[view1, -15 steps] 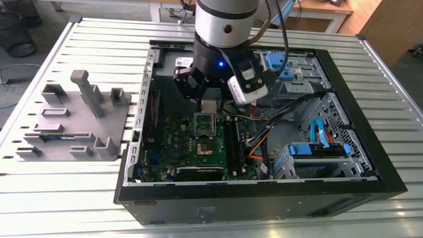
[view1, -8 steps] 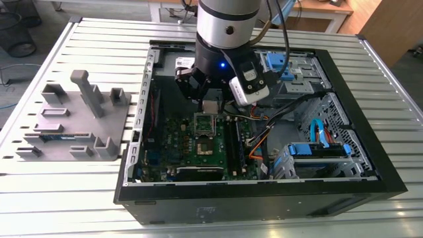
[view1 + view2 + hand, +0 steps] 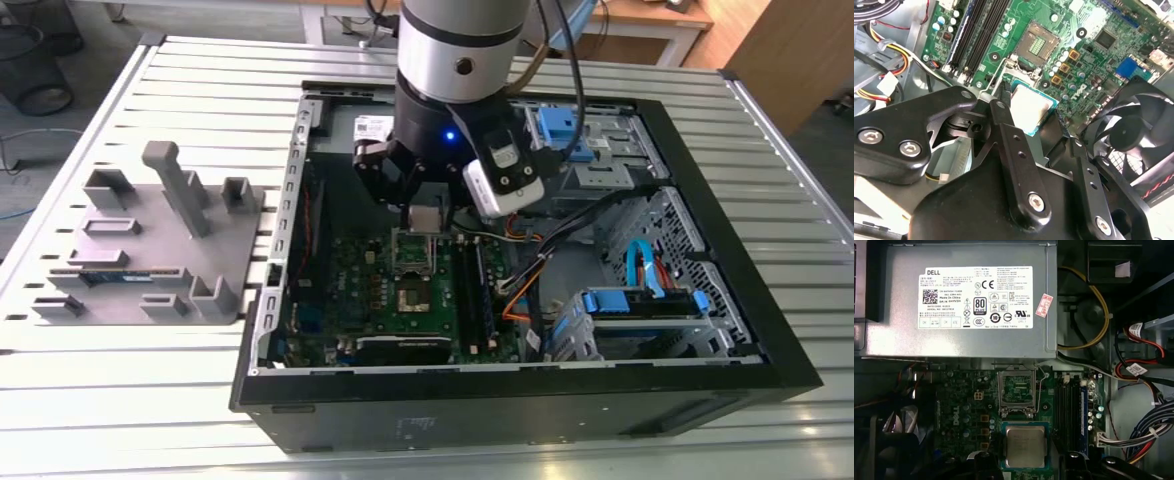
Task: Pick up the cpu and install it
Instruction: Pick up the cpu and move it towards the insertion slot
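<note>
The cpu (image 3: 1025,446) is in my pincer (image 3: 1026,460), shiny top up and lying flat as far as I can tell, with one finger (image 3: 1004,130) on each of two opposite edges, so the pincer is narrow and clamped on the chip. It hangs above the motherboard (image 3: 964,410) inside the case (image 3: 534,400) and is not yet seated. In the second wrist view the socket (image 3: 1016,390) lies clear of the chip, on the side away from the power supply (image 3: 964,300), with the memory slots (image 3: 1069,405) alongside. The socket looks open, its contact field showing. I judge the pick-up done and the carry to the socket in hand. Seating the chip calls for bringing it squarely over the frame, edges parallel and its marked corner matched (I cannot make that corner out), then coming down level, because the contacts look easy to bend and a tilted chip could catch on the frame.
</note>
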`<act>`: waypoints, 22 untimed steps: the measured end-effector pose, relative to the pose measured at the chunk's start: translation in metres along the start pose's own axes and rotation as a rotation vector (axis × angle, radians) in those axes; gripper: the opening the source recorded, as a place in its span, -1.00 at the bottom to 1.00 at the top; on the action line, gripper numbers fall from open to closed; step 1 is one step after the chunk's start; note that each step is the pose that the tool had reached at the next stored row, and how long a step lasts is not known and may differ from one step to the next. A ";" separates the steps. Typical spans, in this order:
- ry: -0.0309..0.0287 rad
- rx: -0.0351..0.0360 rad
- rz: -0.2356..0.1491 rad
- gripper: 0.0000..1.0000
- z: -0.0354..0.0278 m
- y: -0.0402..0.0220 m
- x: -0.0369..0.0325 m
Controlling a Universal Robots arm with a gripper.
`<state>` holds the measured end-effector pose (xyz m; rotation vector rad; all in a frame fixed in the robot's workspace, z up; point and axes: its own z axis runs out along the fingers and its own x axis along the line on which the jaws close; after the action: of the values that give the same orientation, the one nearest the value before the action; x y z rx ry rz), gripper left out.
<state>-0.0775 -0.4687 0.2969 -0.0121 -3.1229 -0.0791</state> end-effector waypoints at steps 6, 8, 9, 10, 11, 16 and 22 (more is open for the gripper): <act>-0.0001 -0.0002 0.000 -0.06 0.0050 -0.0045 -0.0001; -0.0001 -0.0001 0.000 -0.06 0.0079 -0.0047 -0.0002; 0.0000 0.0000 0.000 -0.06 0.0088 -0.0048 -0.0002; 0.0000 0.0001 0.000 -0.06 0.0092 -0.0048 -0.0002; 0.0002 0.0003 0.000 -0.06 0.0093 -0.0049 -0.0002; -0.0002 -0.0004 0.000 -0.06 0.0099 -0.0044 -0.0003; 0.0000 0.0001 0.000 -0.06 0.0097 -0.0046 -0.0001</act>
<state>-0.0776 -0.4728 0.2870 -0.0123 -3.1229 -0.0790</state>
